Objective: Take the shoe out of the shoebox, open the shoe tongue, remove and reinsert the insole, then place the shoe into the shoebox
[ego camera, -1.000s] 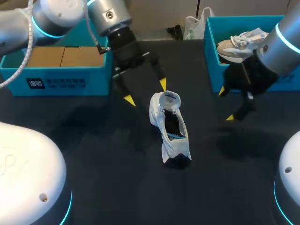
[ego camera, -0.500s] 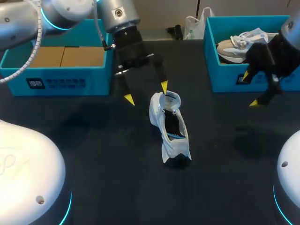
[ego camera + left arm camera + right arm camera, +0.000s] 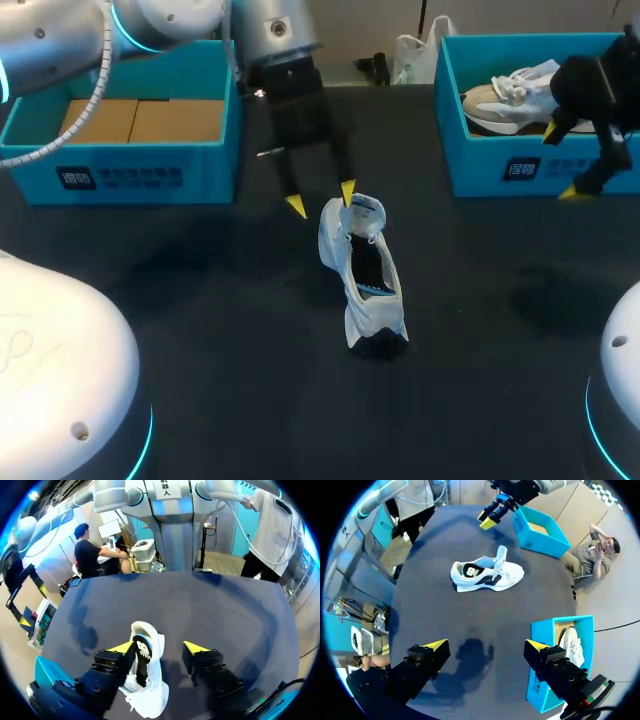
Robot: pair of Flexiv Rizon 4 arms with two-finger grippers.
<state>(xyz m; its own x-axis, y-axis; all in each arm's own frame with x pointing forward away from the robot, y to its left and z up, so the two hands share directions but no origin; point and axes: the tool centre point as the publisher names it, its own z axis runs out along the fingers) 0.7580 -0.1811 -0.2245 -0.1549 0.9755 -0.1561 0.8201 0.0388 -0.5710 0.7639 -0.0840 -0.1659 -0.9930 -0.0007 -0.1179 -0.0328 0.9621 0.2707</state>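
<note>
A white shoe [image 3: 361,275] with a dark inside stands on the dark table [image 3: 200,320], its toe end toward the far side. My left gripper [image 3: 322,199] hangs just above that far end, fingers apart. In the left wrist view the shoe [image 3: 148,680] sits between the fingers of the left gripper [image 3: 158,647], close against one finger and clear of the other. My right gripper [image 3: 562,162] is open in front of the blue shoebox [image 3: 520,165] at the right. From the right wrist, the shoe [image 3: 487,572] lies far ahead of the right gripper [image 3: 486,644].
The right shoebox [image 3: 555,680] holds a second pale shoe [image 3: 505,95]. Another blue box [image 3: 120,175] with cardboard inside stands at the back left. Two white rounded arm bases [image 3: 60,390] occupy the near corners.
My left gripper has shifted right over the shoe's far end and its fingers have drawn closer together. The right arm has pulled back to the right, toward the shoebox.
</note>
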